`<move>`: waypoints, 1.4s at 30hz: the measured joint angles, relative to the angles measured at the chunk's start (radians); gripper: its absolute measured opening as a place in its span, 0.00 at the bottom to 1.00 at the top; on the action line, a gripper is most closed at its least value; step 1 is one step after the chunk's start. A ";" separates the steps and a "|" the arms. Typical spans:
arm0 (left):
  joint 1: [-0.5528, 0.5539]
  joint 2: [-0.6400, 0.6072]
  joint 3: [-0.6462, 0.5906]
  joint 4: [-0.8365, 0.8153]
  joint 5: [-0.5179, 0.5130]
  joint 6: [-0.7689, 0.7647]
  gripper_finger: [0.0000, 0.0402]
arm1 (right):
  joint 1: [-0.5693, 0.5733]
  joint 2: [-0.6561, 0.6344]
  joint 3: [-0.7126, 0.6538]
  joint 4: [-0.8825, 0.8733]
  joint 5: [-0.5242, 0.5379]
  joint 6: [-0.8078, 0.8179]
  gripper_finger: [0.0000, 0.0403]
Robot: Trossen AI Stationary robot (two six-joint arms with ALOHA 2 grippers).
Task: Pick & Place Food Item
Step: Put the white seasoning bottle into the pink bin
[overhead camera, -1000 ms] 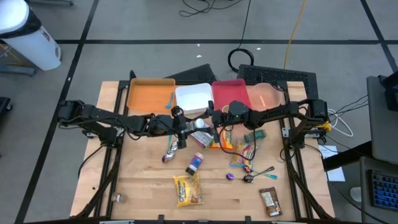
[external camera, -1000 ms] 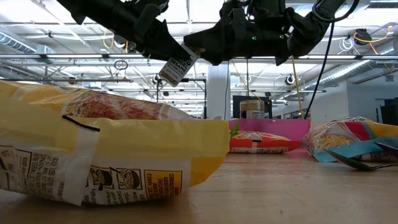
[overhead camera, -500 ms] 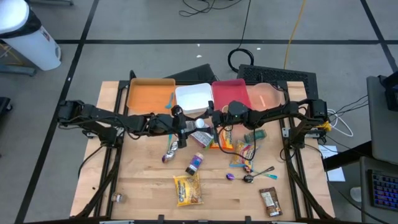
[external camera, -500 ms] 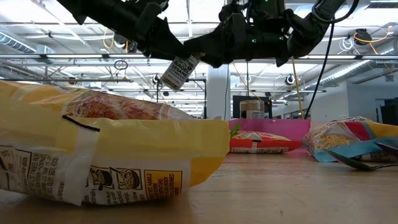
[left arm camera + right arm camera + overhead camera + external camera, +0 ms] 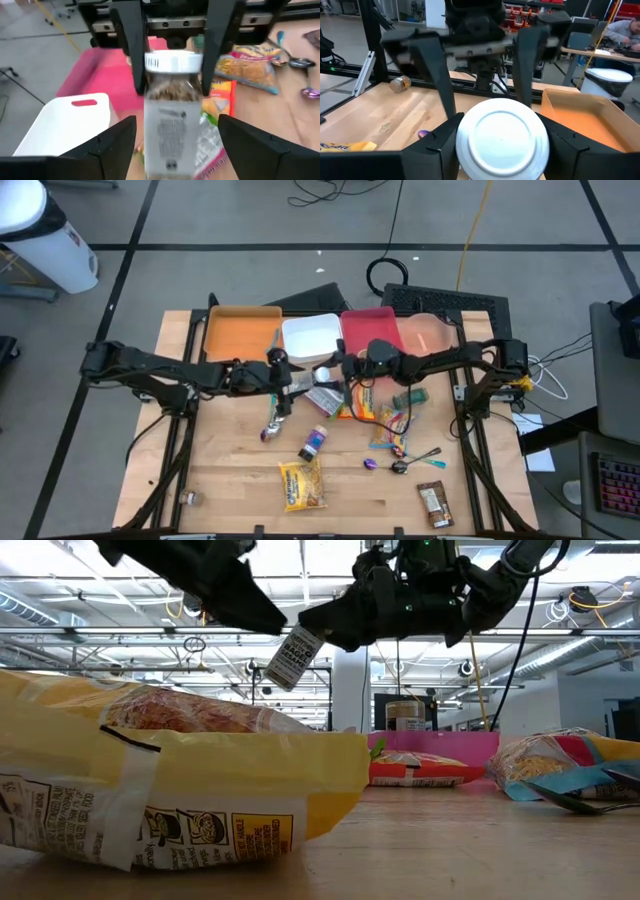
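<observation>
Overhead, the wooden table [image 5: 230, 480] carries a row of bins along its far edge: an orange bin [image 5: 240, 332], a white bin [image 5: 310, 338], a red bin [image 5: 368, 328] and a pale pink one [image 5: 430, 335]. Both dark arms reach in toward the table's middle, just in front of the white and red bins, and meet there. Loose food lies on the boards nearer the front: a yellow snack bag [image 5: 302, 483], a brown bar wrapper [image 5: 434, 504], a small dark bottle [image 5: 313, 443], and a colourful heap of packets [image 5: 385, 420] with spoons [image 5: 418, 460] beside it.

Between the two arms hangs the task's thing, a glass spice jar [image 5: 172, 117] with a white cap and a printed label, held off the table and tilted. The right gripper [image 5: 497, 137] is clamped on the jar at its capped end, one finger on each side. The left gripper [image 5: 176, 145] faces it from the other side with its fingers spread wider than the jar, apart from the glass.

From table height, the jar's label [image 5: 291, 655] dangles below the dark fingers, above the yellow bag filling the foreground.
</observation>
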 joint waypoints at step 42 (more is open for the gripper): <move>-0.186 -0.003 -0.001 -0.398 -0.011 -0.344 0.70 | -0.401 -0.409 0.001 -0.631 0.257 -0.104 0.48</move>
